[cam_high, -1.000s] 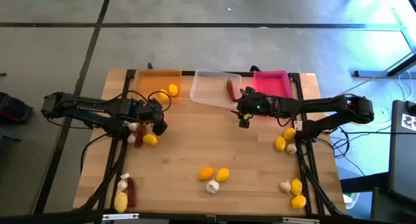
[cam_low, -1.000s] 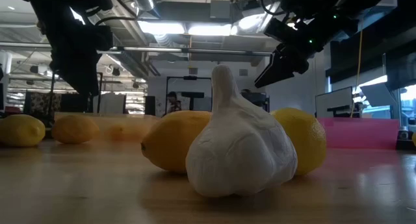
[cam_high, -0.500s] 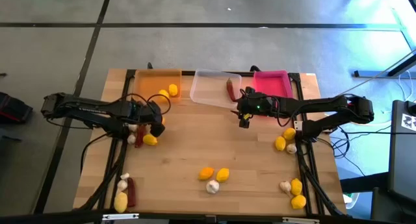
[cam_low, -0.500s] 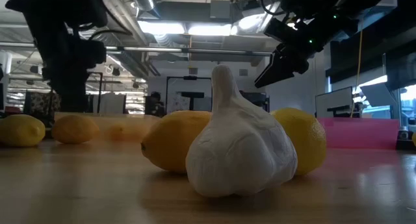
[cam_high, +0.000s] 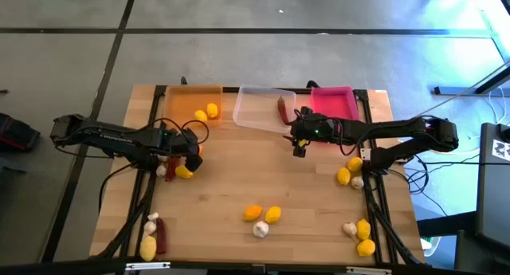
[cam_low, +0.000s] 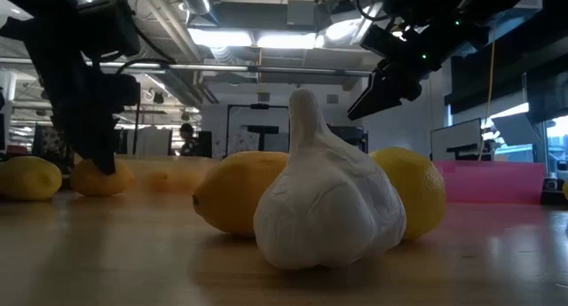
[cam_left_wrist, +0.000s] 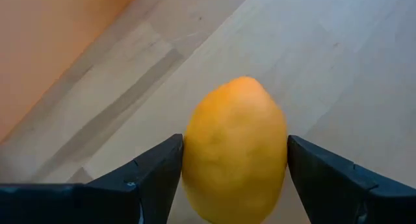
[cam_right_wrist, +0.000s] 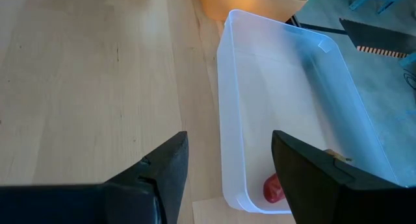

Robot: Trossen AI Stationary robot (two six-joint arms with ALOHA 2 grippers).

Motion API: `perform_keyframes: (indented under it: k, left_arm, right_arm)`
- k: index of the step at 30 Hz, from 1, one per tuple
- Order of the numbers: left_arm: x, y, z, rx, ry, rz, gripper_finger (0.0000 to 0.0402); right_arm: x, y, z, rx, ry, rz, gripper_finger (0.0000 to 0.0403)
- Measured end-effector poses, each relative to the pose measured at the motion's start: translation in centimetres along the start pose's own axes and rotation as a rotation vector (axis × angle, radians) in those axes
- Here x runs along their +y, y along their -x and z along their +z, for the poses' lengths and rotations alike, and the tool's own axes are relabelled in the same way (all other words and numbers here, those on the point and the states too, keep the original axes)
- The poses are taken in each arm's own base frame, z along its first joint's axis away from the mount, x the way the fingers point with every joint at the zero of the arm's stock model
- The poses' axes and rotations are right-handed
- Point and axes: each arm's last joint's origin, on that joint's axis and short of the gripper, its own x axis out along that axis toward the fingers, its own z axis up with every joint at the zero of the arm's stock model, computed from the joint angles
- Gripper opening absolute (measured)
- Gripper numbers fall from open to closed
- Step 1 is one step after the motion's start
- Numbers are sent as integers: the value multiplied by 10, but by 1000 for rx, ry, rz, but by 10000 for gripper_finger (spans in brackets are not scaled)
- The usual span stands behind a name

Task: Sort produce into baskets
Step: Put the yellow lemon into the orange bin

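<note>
**Left gripper around a lemon, right gripper empty by the clear tray**

Down on the left side of the table (cam_high: 239, 179), the left gripper (cam_high: 190, 161) sits low over a lemon (cam_left_wrist: 235, 149), and the wrist view settles it: a dark finger (cam_left_wrist: 153, 175) stands on each side of the yellow fruit, right against its skin, with the lemon resting on the wood just beside the orange tray (cam_high: 192, 104). Two lemons (cam_high: 206, 111) lie inside that orange tray. Another lemon lies just beside the gripped lemon.

Over in the middle, the right gripper (cam_high: 300, 150) hovers off the table, near the front edge of the clear tray (cam_right_wrist: 292, 107). Its fingers (cam_right_wrist: 156, 178) stand apart with nothing between them. A red chili (cam_high: 283, 109) lies in the clear tray, and the pink tray (cam_high: 333, 101) sits alongside.

More produce is scattered on the table: two lemons and a garlic bulb (cam_low: 324, 195) clustered near the front centre, a group at the front left corner with a chili (cam_high: 161, 236), and lemons and garlic along the right edge (cam_high: 349, 173).
</note>
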Motion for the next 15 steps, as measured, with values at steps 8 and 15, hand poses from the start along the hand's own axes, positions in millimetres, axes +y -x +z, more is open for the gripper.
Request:
perform_keyframes:
  k: [8, 15]
  left_arm:
    - [1, -5, -2, -25, -11, 10, 263]
    - [0, -5, -1, -33, -25, -4, 219]
  right_arm:
    - [0, 0, 0, 0, 0, 0, 215]
    - [0, 0, 0, 0, 0, 0, 215]
